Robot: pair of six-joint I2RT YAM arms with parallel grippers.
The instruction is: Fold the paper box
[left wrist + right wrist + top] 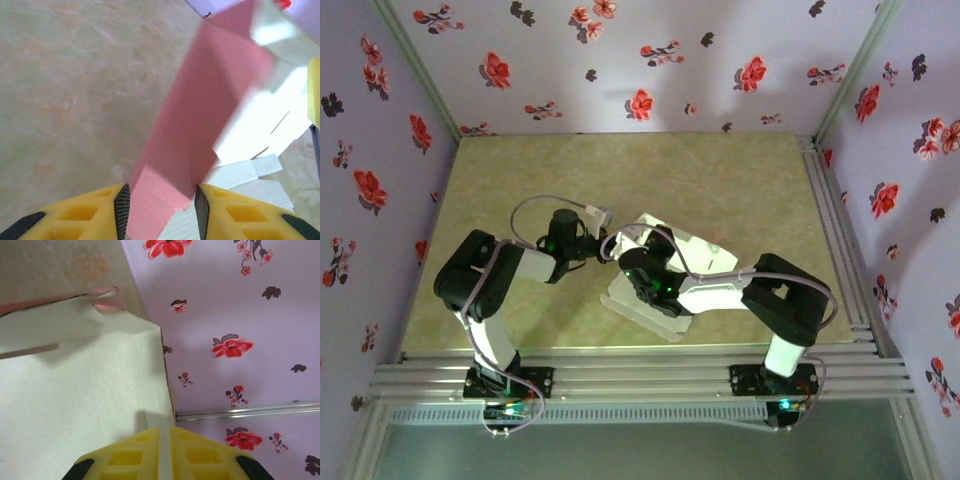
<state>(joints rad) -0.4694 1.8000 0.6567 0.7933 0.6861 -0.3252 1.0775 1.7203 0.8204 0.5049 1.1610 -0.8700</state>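
Paper box (642, 312) 1, left tool (160, 206) open at it, right tool (165, 442) near edge

L gripper (161, 200): jaws approx half apart, pads apart, nothing gripped betw. them. R gripper (165, 432): jaws nearly closed, by box edge, holding nothing. L arm (485, 285) & R arm (785, 300) elbow-bent, reaching toward each other.

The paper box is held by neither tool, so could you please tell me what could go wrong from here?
1. The right tool pinches only a thin edge of the paper box; a pull could slip it free or tear the card.
2. The pink panel is beyond the open fingers of the left tool; squeezing or twisting there might crease it away from its fold line.
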